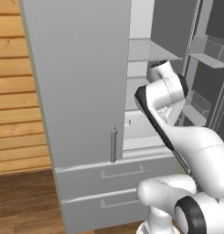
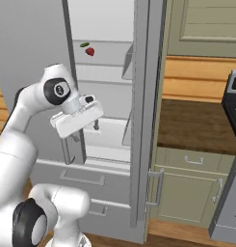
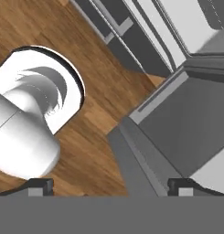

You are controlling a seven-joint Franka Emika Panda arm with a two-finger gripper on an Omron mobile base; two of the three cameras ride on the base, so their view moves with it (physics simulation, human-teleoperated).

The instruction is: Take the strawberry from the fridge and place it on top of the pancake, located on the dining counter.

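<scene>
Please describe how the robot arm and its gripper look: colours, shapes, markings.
The arm has smooth, rounded white segments with dark joint caps and black bands. The gripper is a flat white block with two small dark fingers. No cables are visible, but a small white logo is on a dark joint cap.

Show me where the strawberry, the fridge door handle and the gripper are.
strawberry (image 2: 90, 51): right base view, middle of the red fruit.
fridge door handle (image 1: 114, 145): left base view, middle of the bar.
gripper (image 3: 111, 186): hand view, midway between the fingertips.

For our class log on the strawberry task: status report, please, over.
Gripper open, empty, low before the open fridge. Strawberry on an upper shelf beside a small green item, untouched. Nothing between them.
</scene>
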